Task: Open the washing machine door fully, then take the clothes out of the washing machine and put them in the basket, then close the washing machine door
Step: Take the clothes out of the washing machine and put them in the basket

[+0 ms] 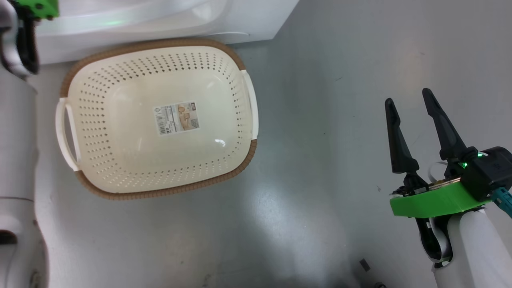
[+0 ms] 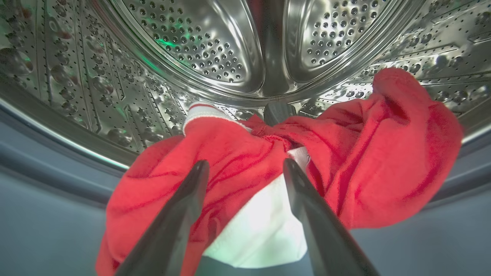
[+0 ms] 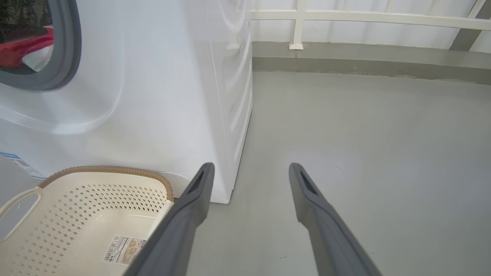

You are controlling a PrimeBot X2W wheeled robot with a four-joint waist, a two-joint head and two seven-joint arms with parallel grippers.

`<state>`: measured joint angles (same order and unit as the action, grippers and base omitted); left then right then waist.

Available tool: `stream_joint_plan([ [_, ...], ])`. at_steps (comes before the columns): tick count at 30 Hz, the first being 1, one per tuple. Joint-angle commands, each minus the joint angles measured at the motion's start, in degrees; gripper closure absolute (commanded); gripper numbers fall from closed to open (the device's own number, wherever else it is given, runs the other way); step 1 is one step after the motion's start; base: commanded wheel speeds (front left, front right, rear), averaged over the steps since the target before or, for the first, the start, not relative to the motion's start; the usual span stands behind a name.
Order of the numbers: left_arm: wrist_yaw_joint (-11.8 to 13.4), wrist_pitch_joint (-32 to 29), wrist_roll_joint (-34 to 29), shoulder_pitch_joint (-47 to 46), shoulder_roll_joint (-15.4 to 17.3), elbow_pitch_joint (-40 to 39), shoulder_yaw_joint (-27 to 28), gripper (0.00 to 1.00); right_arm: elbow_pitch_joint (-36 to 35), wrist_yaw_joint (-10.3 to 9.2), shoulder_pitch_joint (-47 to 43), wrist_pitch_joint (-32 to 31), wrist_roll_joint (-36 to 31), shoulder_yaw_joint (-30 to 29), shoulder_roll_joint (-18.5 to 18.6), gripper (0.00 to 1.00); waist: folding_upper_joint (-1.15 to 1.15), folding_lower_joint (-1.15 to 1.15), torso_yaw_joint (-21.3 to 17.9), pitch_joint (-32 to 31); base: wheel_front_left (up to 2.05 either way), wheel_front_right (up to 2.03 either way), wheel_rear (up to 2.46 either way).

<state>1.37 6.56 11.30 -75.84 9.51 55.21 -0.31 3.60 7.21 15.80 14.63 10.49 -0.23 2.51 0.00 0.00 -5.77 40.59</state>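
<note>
The grey floor (image 1: 320, 160) stretches wide and glossy around everything. On it stands the washing machine (image 3: 153, 96), a white box whose front corner faces the right wrist view, with a pale rail (image 3: 345, 15) along the wall behind it. Its round opening is ringed by a grey gasket (image 3: 71, 50) and stands uncovered. Inside, the perforated steel drum (image 2: 191, 46) curves around the left wrist view.

The basket (image 1: 168, 41) sits on the floor just in front of the machine's base, cream with a brown woven-look rim and white handles (image 1: 64, 136) at its short ends. It holds no laundry.

The clothes (image 2: 230, 161) lie in the bottom of the drum at the near edge, a red bundle with a white panel showing low in the middle. From the right wrist view a strip of the same red and white shows through the opening (image 3: 27, 50).

The left end effector (image 2: 245, 164) is inside the drum mouth, its fingers spread wide either side of the white panel and holding nothing; whether they touch the fabric I cannot tell. The right end effector (image 1: 408, 97) hovers over bare floor, well to the right of the basket, jaws wide and empty.

A paper label (image 1: 176, 118) lies on the basket's bottom. A small blue sticker (image 3: 15, 161) sits low on the machine's front.
</note>
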Motion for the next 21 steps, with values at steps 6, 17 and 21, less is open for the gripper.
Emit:
stream_joint_plan([
  [6, 1.3, -4.83, -1.7, -3.19, 5.48, 4.83, -1.0, 0.0, -0.99, 0.28, 0.12, 0.37, 0.79, 1.89, 0.37, 0.0, 0.0, 0.0, -2.28, -0.08, 0.0, 0.0, 0.0],
  [17, 2.55, -11.88, -3.78, -5.53, 7.47, 10.95, -4.13, 0.0, -0.94, 0.28, -0.26, 0.37, 2.3, 3.14, 0.37, 0.0, 0.0, 0.0, -4.11, -0.98, 0.0, 0.0, 0.0],
  [21, 3.05, -11.63, -4.18, -5.39, 8.14, 11.55, -4.86, 1.0, -0.99, 0.28, -0.29, 0.37, 2.64, 3.35, 0.37, 0.0, 0.0, 0.0, -4.39, -1.17, 0.0, 0.0, 0.0],
])
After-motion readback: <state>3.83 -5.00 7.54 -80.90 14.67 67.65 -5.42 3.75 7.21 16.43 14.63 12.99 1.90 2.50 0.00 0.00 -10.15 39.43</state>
